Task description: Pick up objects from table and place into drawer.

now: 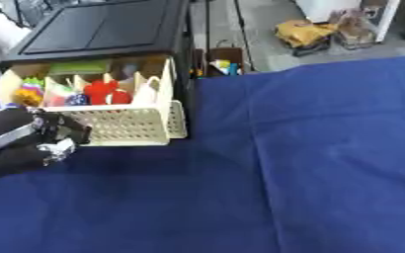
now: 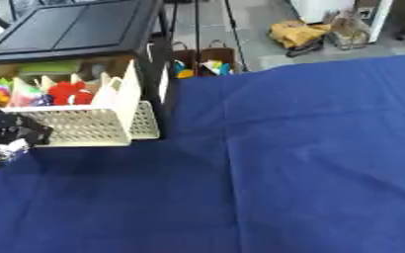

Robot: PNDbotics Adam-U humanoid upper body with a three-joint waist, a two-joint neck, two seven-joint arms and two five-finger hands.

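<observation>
Left eye view: left hand (image 1: 29,141), fingers curled on nothing, beside the open drawer (image 1: 128,126).

We seem to be in a lab or workshop space. Our desk (image 1: 327,163) is draped in a plain blue cloth, and a black plastic drawer unit (image 1: 102,29) stands on it with its cream drawer (image 1: 124,126) pulled open. Beyond the edge we see a bare grey concrete floor (image 1: 262,29), paper bags (image 2: 202,57) and a yellow bundle (image 1: 303,32) lying loose.
</observation>
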